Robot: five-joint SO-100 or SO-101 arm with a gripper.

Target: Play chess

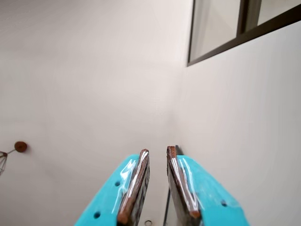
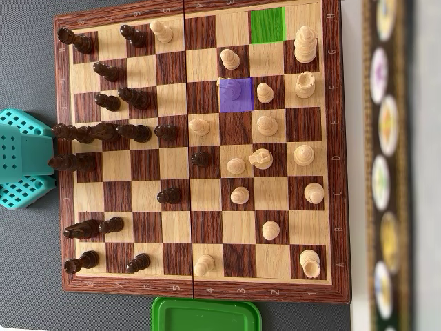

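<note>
The pincer is slightly open and holds nothing; it points up at a wall. The piece on the purple square sits far from it, across the board. It looks light, hard and smooth; grip its narrow neck.

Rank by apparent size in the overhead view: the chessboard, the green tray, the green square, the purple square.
1. chessboard
2. green tray, though the frame edge cuts it off
3. green square and purple square: look alike, no ranking

Glossy turquoise plastic tool; polished wood-grain chessboard; matt wooden pieces.
</note>
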